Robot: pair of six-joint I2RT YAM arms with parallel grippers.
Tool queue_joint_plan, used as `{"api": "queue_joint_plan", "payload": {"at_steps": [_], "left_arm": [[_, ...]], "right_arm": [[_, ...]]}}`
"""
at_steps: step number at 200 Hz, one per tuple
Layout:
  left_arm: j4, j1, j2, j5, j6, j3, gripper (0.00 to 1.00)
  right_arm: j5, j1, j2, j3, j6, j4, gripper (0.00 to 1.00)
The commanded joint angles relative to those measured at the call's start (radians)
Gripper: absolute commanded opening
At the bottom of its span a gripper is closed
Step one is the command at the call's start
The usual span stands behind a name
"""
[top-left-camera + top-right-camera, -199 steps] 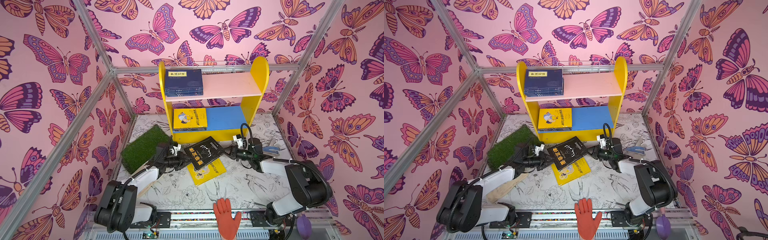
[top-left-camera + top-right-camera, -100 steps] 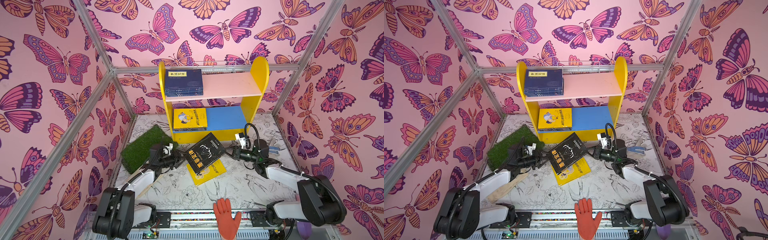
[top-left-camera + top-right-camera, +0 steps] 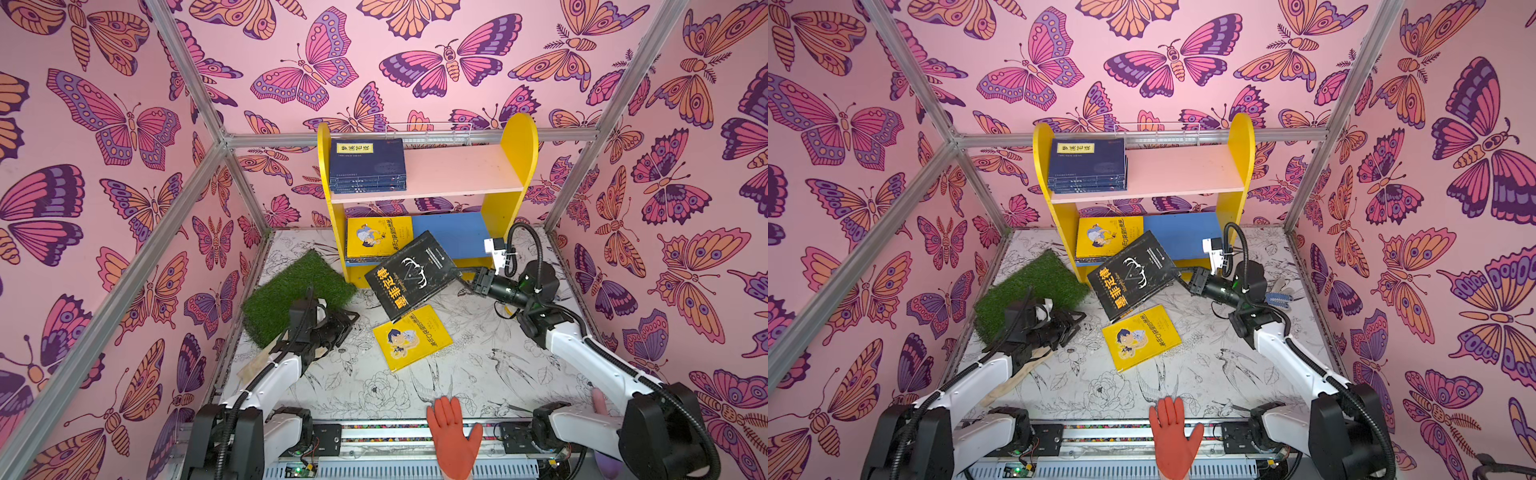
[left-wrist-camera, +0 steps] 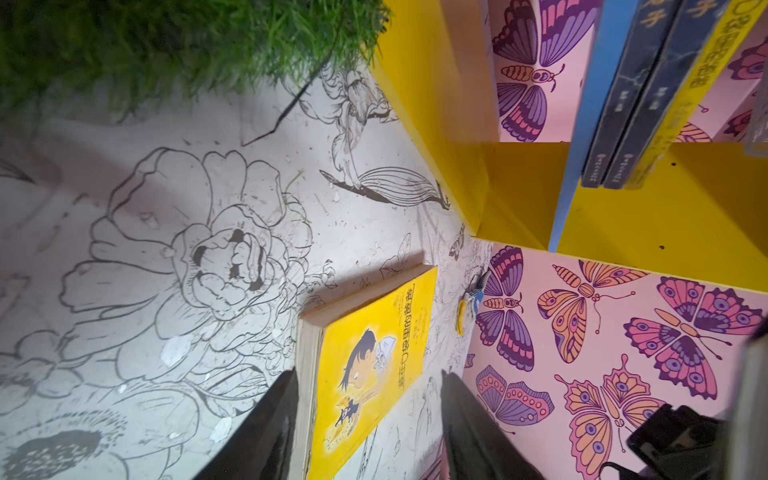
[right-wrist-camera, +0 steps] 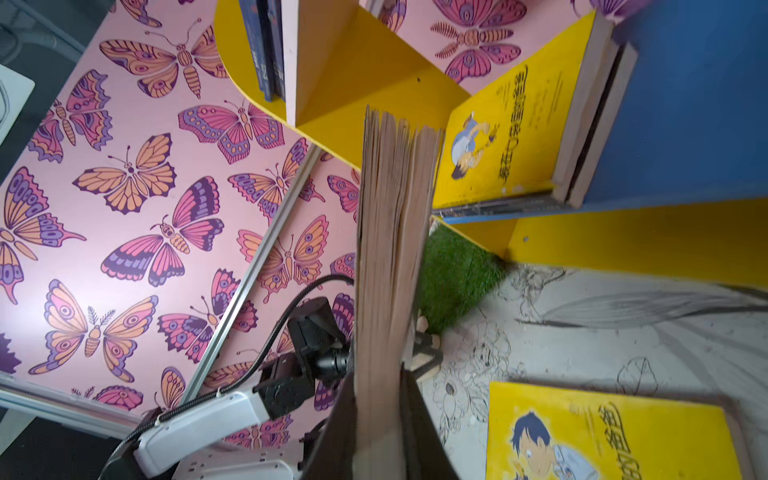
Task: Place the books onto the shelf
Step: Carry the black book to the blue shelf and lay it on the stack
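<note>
Pinching black bk (image 3: 411, 272) edge: R claw (image 3: 459, 275)

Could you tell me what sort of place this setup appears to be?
Probably a staged robot test booth, not a real room: butterfly-print walls on aluminium framing, a small shelf, and robot arms mounted on a front rail.

We see a black book (image 3: 409, 274) with a glossy cover and rough-edged paper pages. The shelf (image 3: 465, 172) looks like smooth, matt painted wood. The mat (image 3: 291, 286) is shaggy plastic grass, the frame bars (image 3: 270, 140) brushed metal, the glove (image 3: 451, 432) matt rubber.
</note>
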State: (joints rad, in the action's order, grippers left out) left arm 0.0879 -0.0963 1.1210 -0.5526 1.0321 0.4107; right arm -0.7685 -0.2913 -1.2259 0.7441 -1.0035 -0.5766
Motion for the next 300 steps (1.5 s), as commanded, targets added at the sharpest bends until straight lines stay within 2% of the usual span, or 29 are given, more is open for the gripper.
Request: {"api": "queue_joint_plan", "payload": {"at_steps": [1, 38, 57, 91, 124, 154, 199, 300], "left_arm": [[-0.035, 0.005, 0.003, 0.006, -0.035, -0.024, 0.57], [-0.018, 0.005, -0.003, -0.02, -0.044, -0.043, 0.57], [-0.017, 0.005, -0.019, -0.02, -0.044, -0.053, 0.57], [-0.017, 0.006, -0.035, -0.019, -0.047, -0.059, 0.57], [-0.005, 0.006, -0.016, -0.023, -0.042, -0.061, 0.58], [0.036, 0.007, 0.022, -0.032, -0.025, -0.064, 0.58], [0.039, 0.007, 0.024, -0.03, -0.025, -0.066, 0.58], [0.027, 0.007, 0.022, -0.028, -0.034, -0.061, 0.58]], "right_arm": [[0.171, -0.008, -0.069, 0.06, -0.067, -0.206, 0.0], [0.296, -0.022, -0.257, 0.133, -0.121, -0.431, 0.0], [0.339, -0.032, -0.338, 0.183, -0.142, -0.483, 0.0], [0.429, -0.089, -0.457, 0.267, -0.097, -0.392, 0.0], [0.542, -0.178, -0.538, 0.371, -0.031, -0.208, 0.0], [0.661, -0.224, -0.615, 0.445, -0.042, -0.14, 0.0], [0.724, -0.249, -0.683, 0.489, -0.122, -0.154, 0.01], [0.846, -0.324, -0.71, 0.515, -0.197, -0.121, 0.02]]}}
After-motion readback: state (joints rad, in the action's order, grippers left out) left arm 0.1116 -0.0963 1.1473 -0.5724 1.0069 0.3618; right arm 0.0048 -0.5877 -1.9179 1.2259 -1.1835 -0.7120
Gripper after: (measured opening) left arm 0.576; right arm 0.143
